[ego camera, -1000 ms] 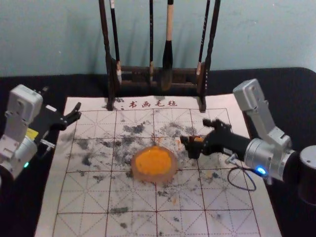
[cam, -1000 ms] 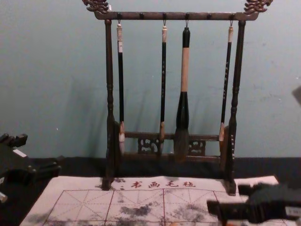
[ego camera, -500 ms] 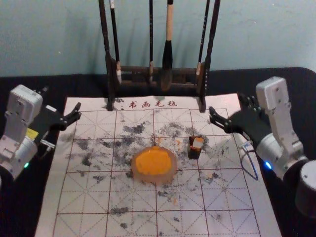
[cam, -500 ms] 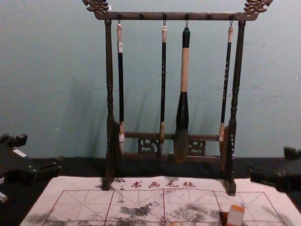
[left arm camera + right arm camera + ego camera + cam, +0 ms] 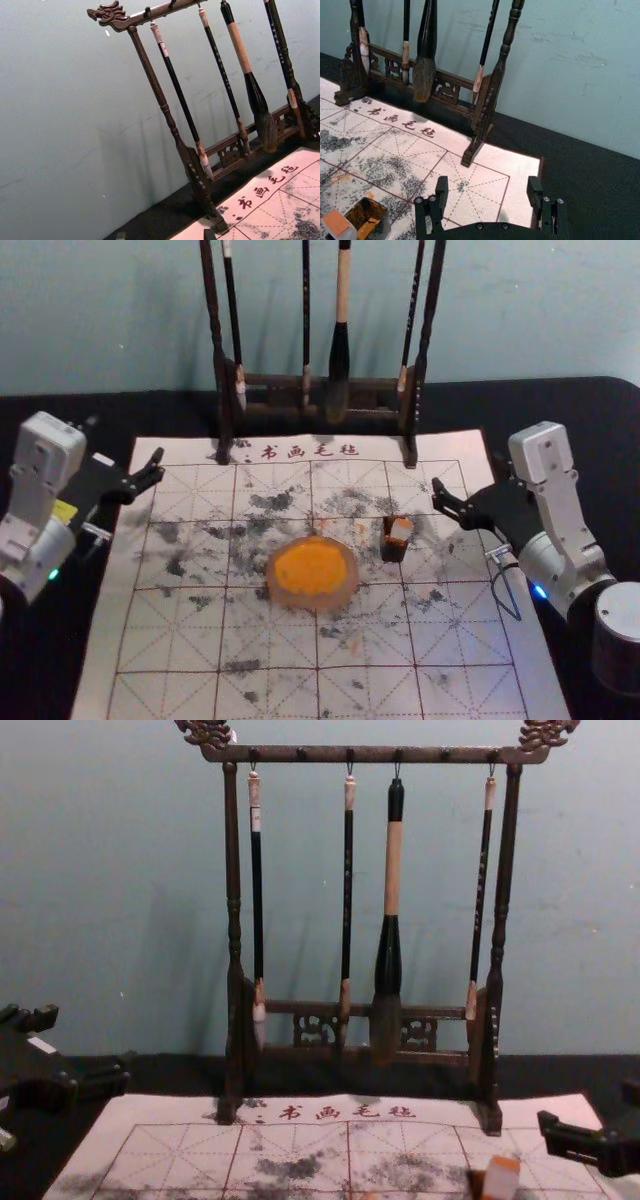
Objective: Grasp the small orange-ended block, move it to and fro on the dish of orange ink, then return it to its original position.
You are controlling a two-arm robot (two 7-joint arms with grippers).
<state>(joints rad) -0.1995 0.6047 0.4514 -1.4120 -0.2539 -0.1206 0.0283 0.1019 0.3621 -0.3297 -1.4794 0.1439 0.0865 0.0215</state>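
Fingers parted and gripping nothing, the left gripper (image 5: 158, 465) hangs idle at the left edge of the mat (image 5: 106, 650), towards its far corner. Around the middle of the mat sits the dish (image 5: 312, 604), its orange ink (image 5: 310, 568) spread over most of the inside. Just to the right, between dish and right edge, the orange-ended block (image 5: 401, 530) is tilted, orange end up, at a small dark holder (image 5: 393, 551); whether in it or merely against it, I can't tell. Farther right, by the mat's right edge, the right gripper (image 5: 487, 184) has its fingers spread wide with nothing between them. That's the change: a second ago it was at the block, and now it has let go and backed off. To my eye the block has been put back and the job looks finished, unless it needs straightening
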